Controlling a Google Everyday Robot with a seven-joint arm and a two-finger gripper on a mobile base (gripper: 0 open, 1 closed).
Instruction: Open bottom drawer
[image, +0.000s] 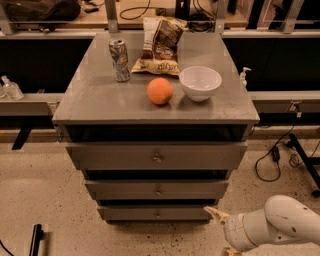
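Observation:
The grey cabinet (80, 95) has three drawer fronts, all shut. The bottom drawer (130, 213) is the thinnest front, just above the floor, with a small round knob (157, 214) at its centre. My gripper (223, 233) hangs at the lower right on a white arm (280, 222), just off the bottom drawer's right end. It is open and holds nothing. One pale fingertip (215, 213) sits level with the bottom drawer front, close to its right corner, while the other is cut off by the picture's lower edge.
On the cabinet top stand a soda can (119, 60), a chip bag (160, 45), an orange (160, 91) and a white bowl (200, 82). Black cables (272, 155) lie on the speckled floor to the right. A dark bar (35, 240) lies at lower left.

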